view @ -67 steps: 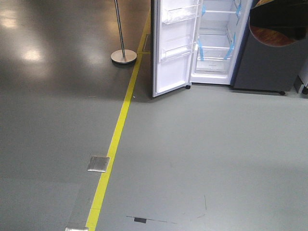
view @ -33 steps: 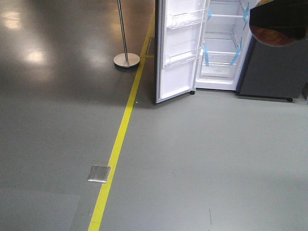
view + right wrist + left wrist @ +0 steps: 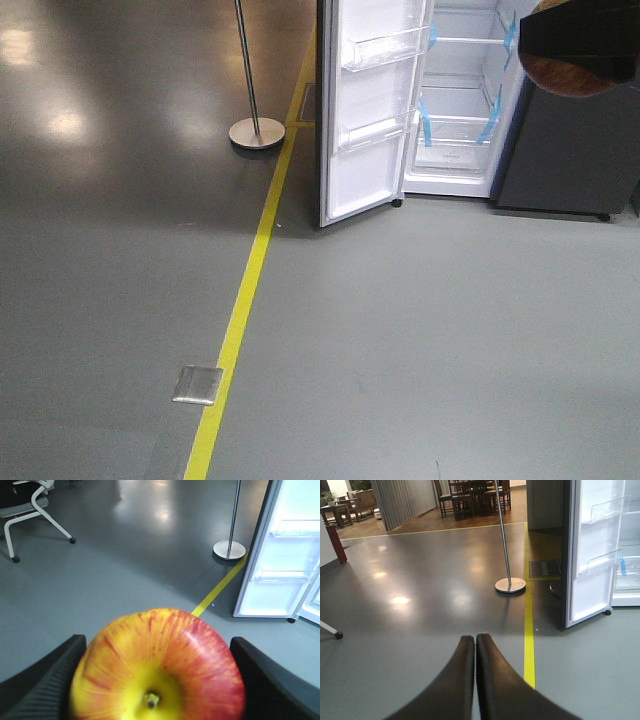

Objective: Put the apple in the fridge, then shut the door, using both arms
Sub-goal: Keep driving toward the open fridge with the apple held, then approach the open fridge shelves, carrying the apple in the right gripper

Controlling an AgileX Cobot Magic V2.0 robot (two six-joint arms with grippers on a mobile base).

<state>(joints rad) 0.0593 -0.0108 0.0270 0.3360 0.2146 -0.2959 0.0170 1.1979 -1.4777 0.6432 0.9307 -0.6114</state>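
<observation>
The only lettering is pale print on a dark floor mat (image 3: 544,569) behind the fridge's open door (image 3: 365,170), too small to read. Blue tape strips (image 3: 425,125) mark the glass shelves in the white inside of the fridge (image 3: 452,160); clear bins (image 3: 378,50) line the door.

The apple (image 3: 160,665) is well short of the fridge, stem end to the camera, clamped between the ribbed black fingers (image 3: 47,680) of the right gripper (image 3: 159,677). The left gripper (image 3: 474,639) holds nothing, its fingers pressed together above the floor.

The floor is smooth and glossy: light grey before the fridge, darker past a yellow line (image 3: 245,290) that runs by the door's edge. Beyond the door stand a pole on a round base (image 3: 256,131) and, farther off, wooden tables and chairs (image 3: 470,495). A metal plate (image 3: 198,384) lies beside the line, and a dark grey block (image 3: 565,160) adjoins the fridge.
</observation>
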